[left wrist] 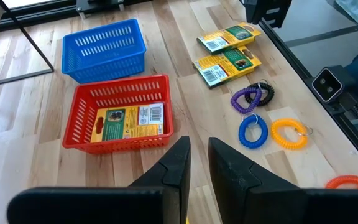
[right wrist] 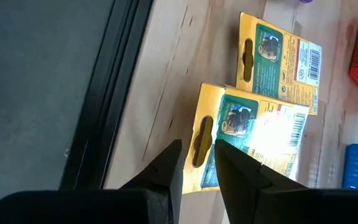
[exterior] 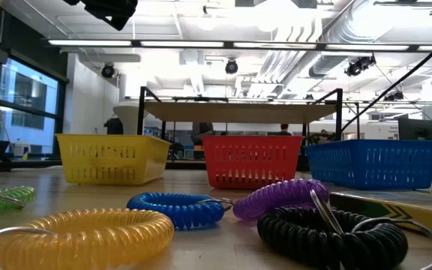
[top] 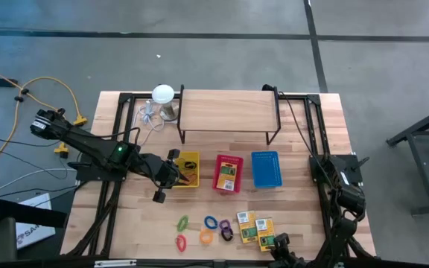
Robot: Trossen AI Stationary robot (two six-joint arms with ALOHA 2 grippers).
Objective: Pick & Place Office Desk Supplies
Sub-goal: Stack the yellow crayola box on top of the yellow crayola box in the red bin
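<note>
From above, the left end effector (top: 159,195) hangs over the wooden bench (top: 304,126), just beside the yellow plastic basket (top: 187,170). The right end effector (top: 280,242) is at the near edge, touching or almost touching the flat yellow-and-green card packs (top: 255,231). The coloured spiral coil rings (top: 208,229) lie in a loose group near the packs. One more pack lies in the red plastic basket (top: 228,173); the blue plastic basket (top: 266,168) looks empty.

At bench level, a yellow coil ring (exterior: 100,229), a blue one (exterior: 177,209), a purple one (exterior: 280,199) and a black one (exterior: 328,232) lie in front. I judge them light, springy and soft; a pinch across one side of the loop should hold, but the coil may squash and slip.

Past the left wrist, the fingers (left wrist: 176,165) stand narrowly apart and hold nothing.

Past the right wrist, the fingers (right wrist: 166,167) have a small gap and hold nothing; they hover over the hang-hole end of one card pack (right wrist: 253,134). The pack seems light, stiff, and flat on the wood, so an edge is the best place to take it.
</note>
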